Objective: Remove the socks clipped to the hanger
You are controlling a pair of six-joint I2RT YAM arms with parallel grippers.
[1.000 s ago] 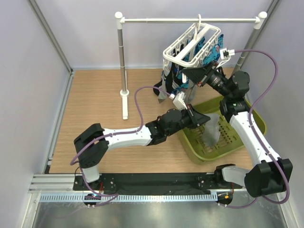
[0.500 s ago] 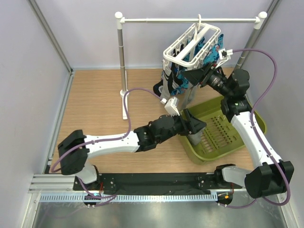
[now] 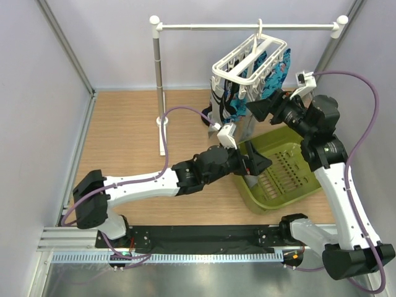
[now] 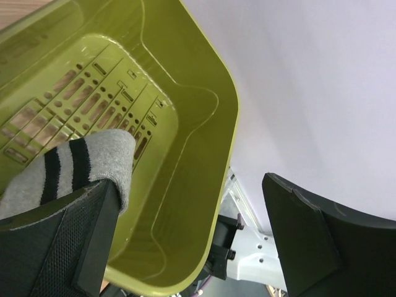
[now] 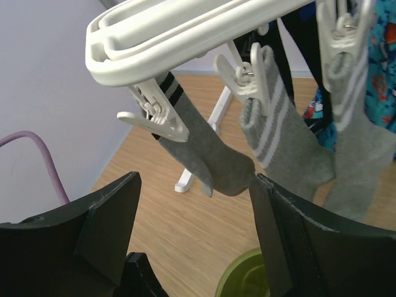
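The white hanger [image 3: 250, 59] hangs by its hook from the rail, with grey and black socks [image 3: 228, 105] clipped under it. My right gripper [image 3: 255, 111] is open just right of them. In the right wrist view a grey sock with black bands [image 5: 204, 148] dangles between my open fingers [image 5: 291, 235], its toe at the right finger; a white-striped grey sock [image 5: 278, 136] hangs beside it. My left gripper [image 3: 260, 159] stands open over the green basket [image 3: 309, 185]. A grey black-banded sock [image 4: 80, 167] lies free in the basket [image 4: 185, 93] beside the left finger [image 4: 55, 247].
The white rail stand [image 3: 162, 80] rises from the wooden table at the back left, its bar running right above the hanger. A bright blue patterned cloth [image 3: 272, 71] hangs among the socks. Grey walls close in on both sides.
My left gripper has opened and let the grey sock drop into the basket. My right gripper has opened and drawn back to the right from the hanger.
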